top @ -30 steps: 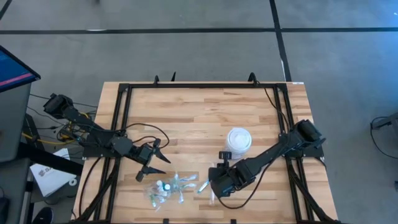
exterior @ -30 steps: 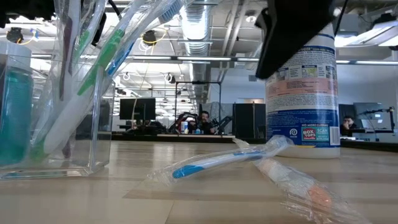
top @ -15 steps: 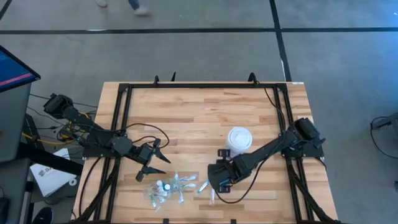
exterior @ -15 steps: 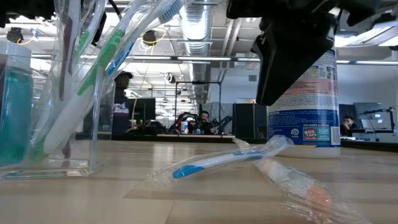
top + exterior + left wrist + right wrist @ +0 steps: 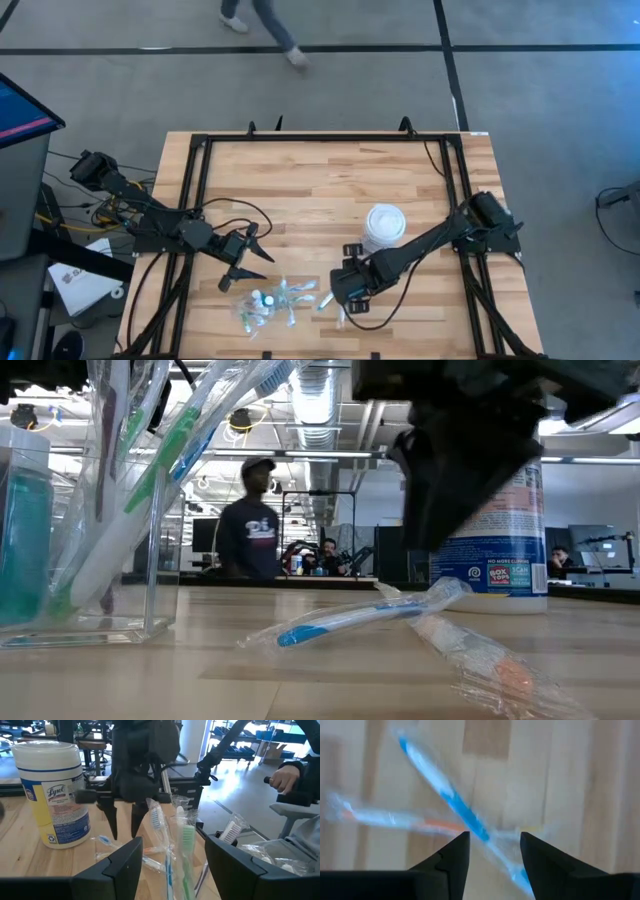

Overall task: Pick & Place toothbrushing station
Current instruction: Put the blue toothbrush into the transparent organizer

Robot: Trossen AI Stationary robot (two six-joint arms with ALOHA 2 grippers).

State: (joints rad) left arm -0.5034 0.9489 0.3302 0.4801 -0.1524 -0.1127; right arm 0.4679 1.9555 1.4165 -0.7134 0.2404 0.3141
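Observation:
Two wrapped toothbrushes lie crossed flat on the wooden table near its front edge, one with blue accents and one with orange. My right gripper hangs open just above them, pointing steeply down, touching nothing. To their left a clear holder stands on its base, with several toothbrushes leaning upright in it beside a blue bottle. My left gripper waits open, close to the holder's far-left side.
A white-lidded wipes canister stands upright just behind my right arm. A black frame runs round the table. A person walks past beyond the far edge. Bare wood fills the table's far half.
My right gripper has come down and toward the table's left edge, closer over the two wrapped toothbrushes, tipping a little. The toothbrushes and the holder lie as before. A person has walked into view behind the table.

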